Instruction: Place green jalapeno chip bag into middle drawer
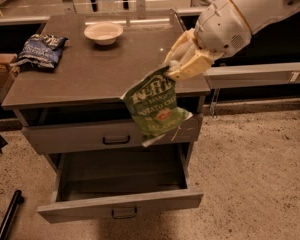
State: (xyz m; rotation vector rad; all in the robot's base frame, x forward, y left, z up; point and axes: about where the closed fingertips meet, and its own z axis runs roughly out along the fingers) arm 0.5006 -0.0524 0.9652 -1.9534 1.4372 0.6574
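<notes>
The green jalapeno chip bag [155, 109] hangs by its top corner from my gripper [182, 65], which is shut on it. The bag dangles in front of the cabinet's right front edge and covers part of the closed upper drawer front [75, 136], the one with the pale scratch mark. The middle drawer [155, 201] is pulled open below the bag, and its inside looks empty. Its dark bar handle shows on the front panel. My gripper is above the right front corner of the cabinet top [90, 76].
A white bowl [103, 32] sits at the back of the cabinet top. A dark blue snack bag [40, 49] lies at its left edge. A cardboard box [0, 66] stands left of the cabinet. Speckled floor lies in front and to the right.
</notes>
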